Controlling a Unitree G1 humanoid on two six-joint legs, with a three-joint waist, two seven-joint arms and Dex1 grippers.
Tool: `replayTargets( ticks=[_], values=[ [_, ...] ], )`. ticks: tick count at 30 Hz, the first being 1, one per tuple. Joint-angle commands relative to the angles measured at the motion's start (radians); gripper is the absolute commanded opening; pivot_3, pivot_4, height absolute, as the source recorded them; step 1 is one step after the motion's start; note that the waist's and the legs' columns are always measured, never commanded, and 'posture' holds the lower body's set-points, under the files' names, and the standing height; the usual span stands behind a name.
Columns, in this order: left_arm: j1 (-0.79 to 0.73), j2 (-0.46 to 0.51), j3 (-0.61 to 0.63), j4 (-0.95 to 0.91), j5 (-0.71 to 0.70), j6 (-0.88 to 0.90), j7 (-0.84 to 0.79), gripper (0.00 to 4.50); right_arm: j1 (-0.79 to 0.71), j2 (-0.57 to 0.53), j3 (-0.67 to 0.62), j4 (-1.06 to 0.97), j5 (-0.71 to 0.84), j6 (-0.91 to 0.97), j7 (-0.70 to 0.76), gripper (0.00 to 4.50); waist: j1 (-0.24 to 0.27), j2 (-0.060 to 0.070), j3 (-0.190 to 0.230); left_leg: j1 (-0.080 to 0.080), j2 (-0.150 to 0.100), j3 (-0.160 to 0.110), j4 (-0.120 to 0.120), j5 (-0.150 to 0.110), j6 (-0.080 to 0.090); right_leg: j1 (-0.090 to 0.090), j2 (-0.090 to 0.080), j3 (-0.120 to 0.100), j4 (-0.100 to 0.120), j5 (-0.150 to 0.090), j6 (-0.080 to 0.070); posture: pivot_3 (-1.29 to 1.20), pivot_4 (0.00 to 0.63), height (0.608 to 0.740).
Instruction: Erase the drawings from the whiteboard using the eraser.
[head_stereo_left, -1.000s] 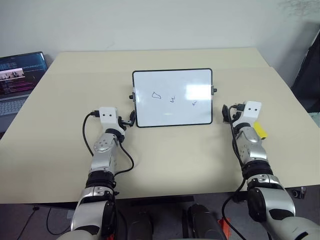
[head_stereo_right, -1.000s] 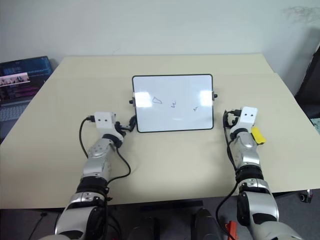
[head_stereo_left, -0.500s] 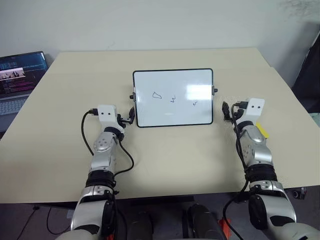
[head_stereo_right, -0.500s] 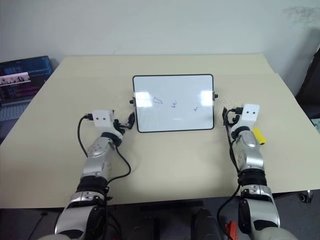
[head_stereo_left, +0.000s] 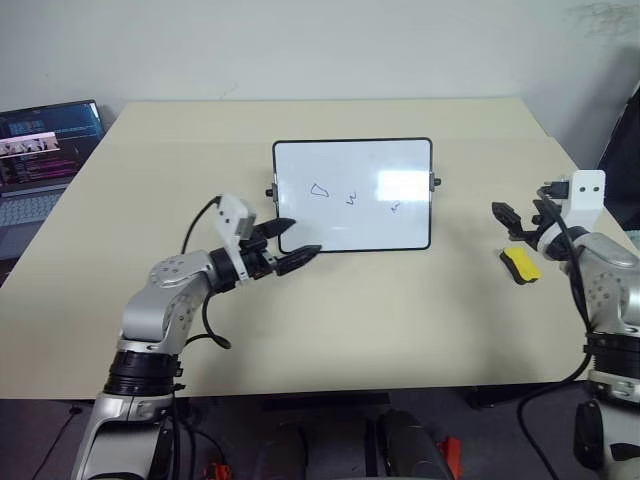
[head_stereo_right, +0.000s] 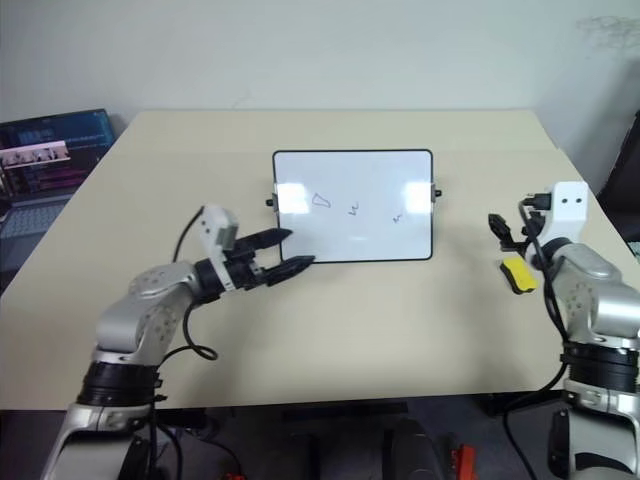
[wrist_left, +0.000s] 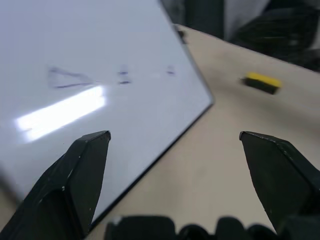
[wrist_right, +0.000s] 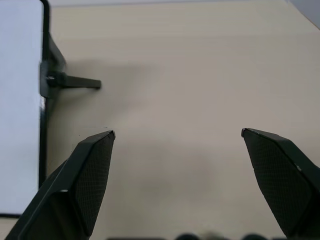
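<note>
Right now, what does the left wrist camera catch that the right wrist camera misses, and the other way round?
The left wrist view has the drawings and the yellow eraser lying on the table. The right wrist view has a small black knob sticking out from the board's side. Both take in the whiteboard, the tan table and a pair of wide-open black fingers.

No legible text, label, brand or number is to be found. The drawings (head_stereo_left: 350, 196) on the whiteboard (head_stereo_left: 352, 235) are scribbles, and the laptop screen (head_stereo_left: 50, 142) at ten o'clock cannot be read.
</note>
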Motion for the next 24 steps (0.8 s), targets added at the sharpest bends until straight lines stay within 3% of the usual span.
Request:
replayTargets(
  ticks=[1,9,16,24],
  values=[
    [-0.076,-0.06,-0.093,-0.011,0.014,-0.001,-0.058,4.5,0.008,-0.042,-0.037,-0.048,0.019,0.071,0.01,4.46,0.003,0.0,0.0,0.0,0.0,0.0,0.0,0.0,0.0,0.0,0.0,0.0,-0.001,0.0,0.0,0.0,0.15,0.74],
    [-0.199,-0.231,-0.301,0.233,0.153,-0.1,-0.195,4.5,0.087,-0.097,-0.066,-0.093,0.052,0.184,0.054,4.46,-0.006,0.0,0.0,-0.002,0.0,0.001,0.0,-0.002,0.004,0.001,0.001,0.002,-0.007,0.001,0.0,0.0,0.15,0.74],
    [-0.28,-0.371,-0.363,0.404,0.275,-0.215,-0.182,4.5,0.099,-0.145,-0.046,-0.077,0.059,0.246,0.099,4.46,0.0,0.0,0.0,-0.004,0.0,0.001,0.0,-0.003,0.005,0.0,0.001,0.001,-0.009,0.001,0.001,0.0,0.15,0.74],
    [-0.301,-0.426,-0.361,0.466,0.329,-0.258,-0.202,4.5,0.08,-0.17,0.01,0.012,0.027,0.2,0.15,4.46,0.0,0.0,0.0,-0.004,0.0,0.001,0.0,-0.003,0.005,0.0,0.001,0.002,-0.009,0.001,0.001,0.0,0.15,0.74]
  ],
)
